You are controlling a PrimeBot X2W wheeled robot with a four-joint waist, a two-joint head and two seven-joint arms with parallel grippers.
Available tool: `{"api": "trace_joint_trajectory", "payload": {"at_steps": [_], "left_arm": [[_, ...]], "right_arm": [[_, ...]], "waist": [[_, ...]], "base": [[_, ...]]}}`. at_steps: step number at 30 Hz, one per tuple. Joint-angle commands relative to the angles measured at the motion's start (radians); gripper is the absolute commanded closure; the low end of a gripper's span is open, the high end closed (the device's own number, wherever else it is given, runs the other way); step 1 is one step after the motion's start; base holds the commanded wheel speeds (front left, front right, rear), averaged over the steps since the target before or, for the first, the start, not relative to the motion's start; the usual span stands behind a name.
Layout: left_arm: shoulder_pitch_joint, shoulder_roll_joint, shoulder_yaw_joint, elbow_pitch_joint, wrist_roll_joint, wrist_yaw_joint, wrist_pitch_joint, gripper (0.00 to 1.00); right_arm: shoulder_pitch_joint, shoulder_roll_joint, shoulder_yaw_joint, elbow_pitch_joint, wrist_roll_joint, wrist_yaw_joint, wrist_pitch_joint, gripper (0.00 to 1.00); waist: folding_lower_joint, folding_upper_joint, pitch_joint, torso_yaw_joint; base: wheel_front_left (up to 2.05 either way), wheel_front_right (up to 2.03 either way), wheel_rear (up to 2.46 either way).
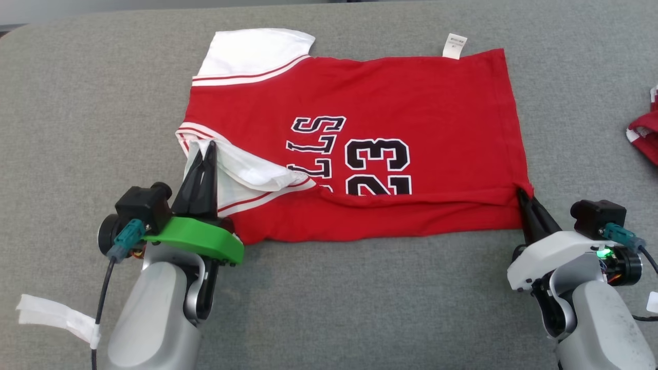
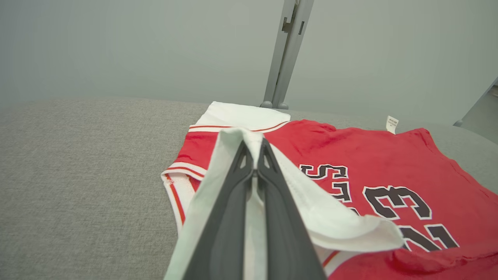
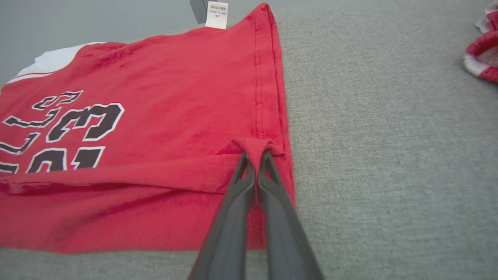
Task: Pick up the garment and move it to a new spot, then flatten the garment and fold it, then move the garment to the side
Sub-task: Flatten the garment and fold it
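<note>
A grey cloth surface (image 1: 329, 308) carries the red garment (image 1: 411, 92) at mid-frame in the head view, long axis left to right. The left gripper (image 1: 207, 149) pinches the white sleeve (image 1: 247, 172) at its lower left, the right gripper (image 1: 521, 194) pinches the hem (image 1: 511, 128) at its lower right, and the remaining cloth lies toward both the top and the bottom of the frame from both. The print (image 1: 378, 154) reads "23" beside "LLS"; the upper-edge tag (image 1: 454, 45) is illegible.
</note>
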Motion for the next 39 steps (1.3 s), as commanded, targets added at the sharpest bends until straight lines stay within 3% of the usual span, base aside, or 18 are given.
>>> {"api": "trace_joint_trajectory", "payload": {"at_steps": [1, 2, 3, 4, 5, 15, 24, 33, 39], "left_arm": [[-0.014, -0.003, 0.011, 0.004, 0.012, -0.003, -0.004, 1.00], [-0.015, -0.005, 0.018, 0.009, 0.012, -0.003, -0.004, 1.00], [-0.017, -0.007, 0.023, 0.012, 0.014, -0.003, -0.005, 0.87], [-0.018, -0.008, 0.029, 0.014, 0.016, -0.003, -0.005, 0.66], [-0.019, -0.010, 0.037, 0.014, 0.019, -0.003, -0.005, 0.00], [0.059, -0.018, 0.083, -0.048, 0.027, -0.004, -0.004, 0.00], [0.222, -0.020, 0.126, -0.064, -0.006, -0.004, -0.001, 0.00], [0.308, -0.021, 0.149, 0.003, -0.165, -0.004, 0.175, 0.00], [0.276, -0.023, 0.155, 0.032, -0.238, -0.002, 0.222, 0.00]], "right_arm": [[-0.017, -0.004, -0.002, 0.016, 0.007, -0.002, -0.020, 0.54], [-0.025, -0.004, -0.001, 0.023, 0.005, -0.001, -0.034, 0.08], [-0.034, -0.004, -0.001, 0.034, 0.002, -0.001, -0.048, 0.00], [-0.039, -0.004, 0.001, 0.041, 0.000, -0.002, -0.060, 0.00], [-0.046, -0.004, 0.002, 0.051, 0.004, -0.002, -0.074, 0.00], [-0.043, -0.004, -0.023, 0.032, -0.022, -0.002, -0.185, 0.00], [0.043, -0.004, -0.043, -0.044, -0.071, -0.001, -0.175, 0.00], [0.129, -0.004, -0.026, -0.104, -0.063, -0.002, -0.127, 0.00], [0.135, -0.004, -0.015, -0.139, -0.068, -0.001, -0.102, 0.00]], "waist": [[0.0000, -0.0001, 0.009, -0.010], [0.0000, -0.0001, 0.009, -0.011], [0.0000, -0.0001, 0.009, -0.012], [0.0000, -0.0001, 0.008, -0.013], [0.0000, -0.0001, 0.007, -0.014], [0.0000, -0.0001, -0.033, -0.015], [0.0000, -0.0001, -0.110, -0.001], [0.0000, -0.0001, -0.143, 0.009], [0.0000, -0.0001, -0.113, -0.009]], "base": [[0.00, 0.00, 0.00], [0.00, 0.00, 0.00], [0.00, 0.00, 0.00], [0.00, 0.00, 0.00], [0.00, 0.00, 0.00], [0.00, 0.00, 0.00], [0.00, 0.00, 0.00], [0.00, 0.00, 0.00], [0.00, 0.00, 0.00]]}}
